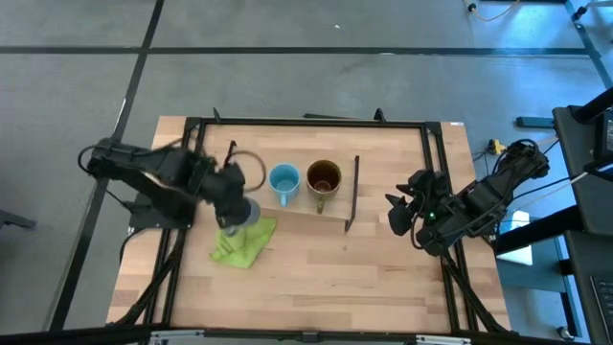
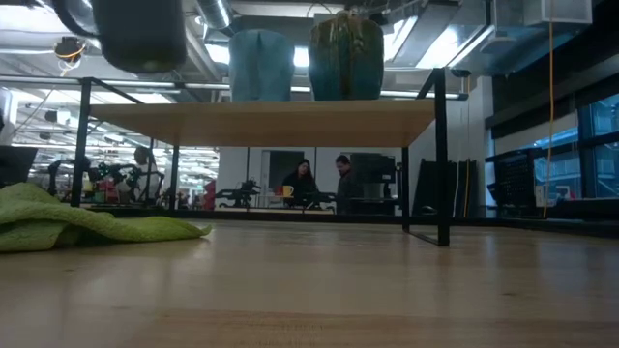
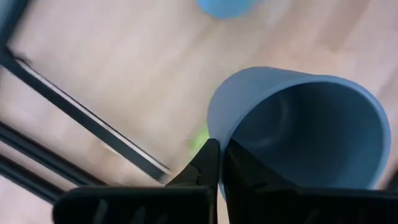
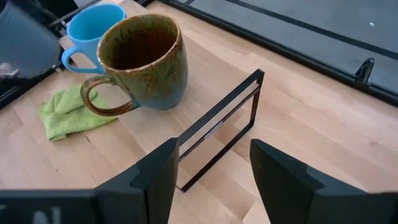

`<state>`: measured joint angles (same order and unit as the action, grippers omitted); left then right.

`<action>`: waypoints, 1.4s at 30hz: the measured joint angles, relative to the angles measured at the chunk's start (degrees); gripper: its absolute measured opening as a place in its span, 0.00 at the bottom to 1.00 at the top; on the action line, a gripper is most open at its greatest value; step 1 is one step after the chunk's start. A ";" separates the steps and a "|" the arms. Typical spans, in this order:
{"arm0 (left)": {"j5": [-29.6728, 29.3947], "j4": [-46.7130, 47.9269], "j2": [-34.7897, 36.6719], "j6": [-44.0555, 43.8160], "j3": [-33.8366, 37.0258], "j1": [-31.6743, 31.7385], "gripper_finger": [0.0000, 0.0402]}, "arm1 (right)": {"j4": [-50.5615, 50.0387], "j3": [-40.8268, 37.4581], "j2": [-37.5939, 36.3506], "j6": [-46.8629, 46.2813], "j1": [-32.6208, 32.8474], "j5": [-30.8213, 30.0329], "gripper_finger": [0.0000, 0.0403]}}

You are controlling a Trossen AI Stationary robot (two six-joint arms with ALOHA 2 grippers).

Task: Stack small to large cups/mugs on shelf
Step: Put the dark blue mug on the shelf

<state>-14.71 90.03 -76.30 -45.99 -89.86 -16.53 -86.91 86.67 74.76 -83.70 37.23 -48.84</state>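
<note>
Up close, the left gripper (image 3: 219, 163) is pinching the rim of the grey-blue mug (image 3: 305, 127), its mouth facing the wrist camera and its long axis tilting off upright, hanging in front of the shelf's (image 1: 297, 218) left end. Just beside that end, a lime-green cloth (image 1: 241, 242) is lying on the tabletop (image 1: 316, 278). Farther along the shelf, the light-blue mug (image 1: 283, 180) and olive-brown mug (image 1: 324, 179) are standing upright, nearly touching. Beyond the shelf's right legs, the right gripper (image 4: 211, 171) is waiting, fingers spread. The grey-blue mug's handle is hidden.
</note>
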 joint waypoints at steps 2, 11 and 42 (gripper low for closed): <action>-0.24 0.01 0.08 8.42 0.00 5.03 0.00 | 0.07 0.00 0.28 -0.02 0.02 0.97 0.50; 3.52 0.02 0.07 26.05 0.00 25.01 0.00 | 0.87 0.00 0.95 -0.17 0.01 2.17 0.50; 14.30 -0.03 -6.57 15.79 -4.58 34.86 0.00 | -0.03 0.00 0.95 -0.22 0.00 -0.13 0.50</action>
<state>-0.40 90.00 -82.87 -30.20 -94.44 18.33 -86.94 86.68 75.70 -83.92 37.23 -48.97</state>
